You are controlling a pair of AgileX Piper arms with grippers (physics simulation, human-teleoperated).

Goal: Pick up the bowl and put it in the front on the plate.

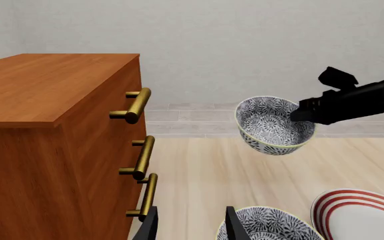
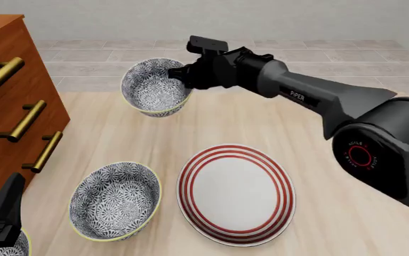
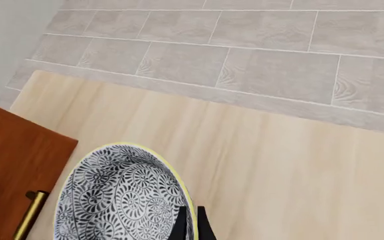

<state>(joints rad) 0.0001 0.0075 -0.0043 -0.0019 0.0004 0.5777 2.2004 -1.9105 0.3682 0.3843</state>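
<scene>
The right tool [image 2: 184, 74] was clenched on the rim of the bowl [image 2: 155, 88], its fingers [image 3: 190, 226] pinching the thin yellowish edge on the side nearest the arm. The bowl hung clear above the pale wooden counter [image 2: 318, 176], tilted so that its patterned inside faced partly toward the front camera. In the left wrist view the same bowl [image 1: 274, 125] showed in mid-air with the black right arm reaching to its rim from one side. In the right wrist view the bowl [image 3: 121, 197] filled the space just beside the closed fingers, one finger inside the rim and one outside it.

The plate [image 2: 236, 193] lay flat on the counter, nearer the camera than the held bowl and a little to the right of it, well apart from it. A second patterned bowl [image 2: 115, 201] sat on the counter just to the left of the plate, close to its rim but whether touching it could not be told.

The left tool [image 1: 190, 225] stood released, its two dark fingers spread apart with nothing between them, low at the near left corner of the front view. A wooden cabinet [image 2: 5, 106] with brass handles [image 2: 25, 120] stood at the left side of the counter.
</scene>
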